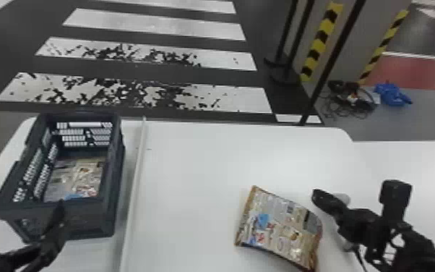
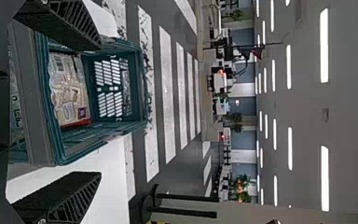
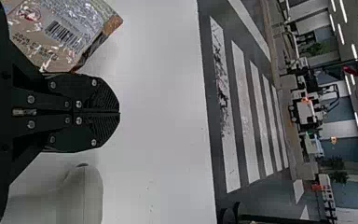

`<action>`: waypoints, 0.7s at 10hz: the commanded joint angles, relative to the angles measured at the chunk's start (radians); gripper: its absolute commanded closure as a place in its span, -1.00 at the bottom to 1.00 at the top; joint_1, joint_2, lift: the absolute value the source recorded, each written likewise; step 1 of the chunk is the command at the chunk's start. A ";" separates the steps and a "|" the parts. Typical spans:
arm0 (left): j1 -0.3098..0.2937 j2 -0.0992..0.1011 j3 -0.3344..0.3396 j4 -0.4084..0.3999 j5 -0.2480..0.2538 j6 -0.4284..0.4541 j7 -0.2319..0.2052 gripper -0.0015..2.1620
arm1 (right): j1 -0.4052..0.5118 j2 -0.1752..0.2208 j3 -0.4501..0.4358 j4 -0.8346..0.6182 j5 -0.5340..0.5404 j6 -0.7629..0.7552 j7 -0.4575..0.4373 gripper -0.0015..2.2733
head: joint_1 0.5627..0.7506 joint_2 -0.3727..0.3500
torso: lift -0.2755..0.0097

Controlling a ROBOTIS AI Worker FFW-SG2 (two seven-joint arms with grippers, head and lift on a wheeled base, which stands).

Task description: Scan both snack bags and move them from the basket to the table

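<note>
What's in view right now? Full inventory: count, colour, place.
basket: 1, dark teal, left end of table
bag in basket: 1 seen, tan and silver, on its floor
bag on table: 1, tan and silver, near right gripper
rounded object: 1, pale grey, beside right gripper
white tabletop: at least 1, under basket and bag
raised strip: 1, white, right of basket
floor stripes: several, white, beyond table
posts: 3, black, far right
pillar: 1, grey, yellow-black tape
cables: heap, dark, floor
bundle: 1, blue, beside cables
ceiling lights: many, white, overhead
left gripper: 1, black, open at basket
right gripper: 1, black, shut, over table
</note>
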 commanded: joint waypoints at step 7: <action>-0.041 0.013 -0.009 0.022 0.010 0.006 -0.014 -0.97 | 0.083 -0.011 -0.011 0.034 -0.013 -0.025 0.025 0.98 | 0.41 -0.51 | 0.24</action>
